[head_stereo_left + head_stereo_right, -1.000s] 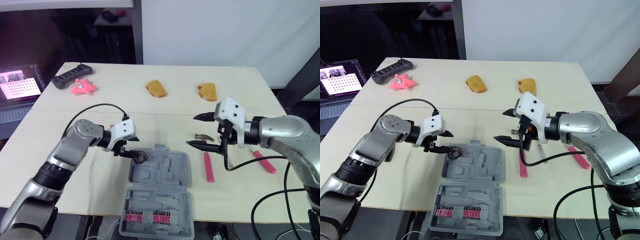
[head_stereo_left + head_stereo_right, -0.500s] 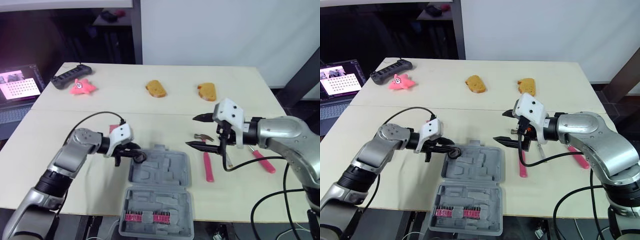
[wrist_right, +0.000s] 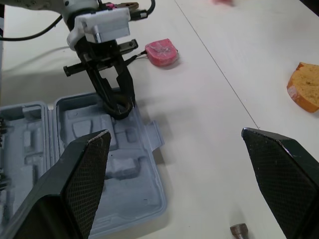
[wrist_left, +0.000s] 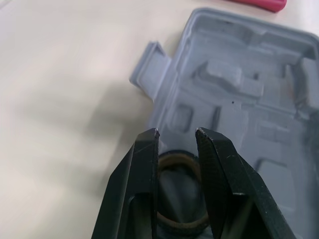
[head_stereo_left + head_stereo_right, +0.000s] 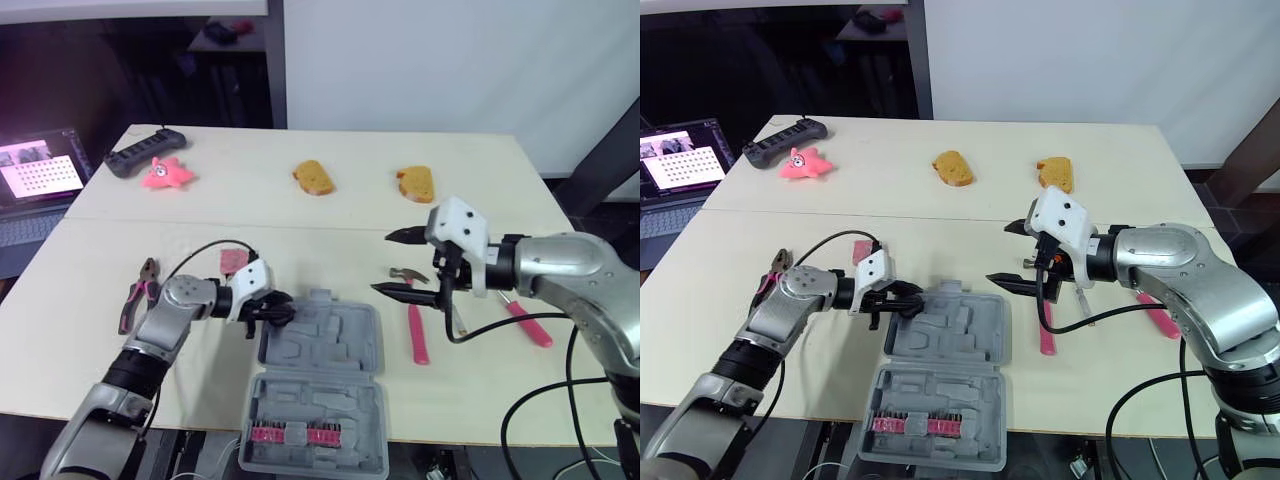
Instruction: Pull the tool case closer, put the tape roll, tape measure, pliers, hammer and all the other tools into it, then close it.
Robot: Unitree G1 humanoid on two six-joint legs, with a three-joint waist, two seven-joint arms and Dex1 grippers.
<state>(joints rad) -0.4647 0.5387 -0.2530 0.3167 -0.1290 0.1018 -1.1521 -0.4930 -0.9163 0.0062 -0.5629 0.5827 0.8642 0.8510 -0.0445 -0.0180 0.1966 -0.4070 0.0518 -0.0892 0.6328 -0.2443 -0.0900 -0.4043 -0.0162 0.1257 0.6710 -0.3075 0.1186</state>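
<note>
One tape roll (image 4: 180, 228), clamped in left gripper (image 4: 177, 133)

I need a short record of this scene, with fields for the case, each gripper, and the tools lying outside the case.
case: open, lying flat on the table
left gripper: shut on the tape roll, at the case's far left corner
right gripper: open, holding nothing, above the hammer
tools outside the case: hammer, pliers, tape measure, screwdriver
</note>
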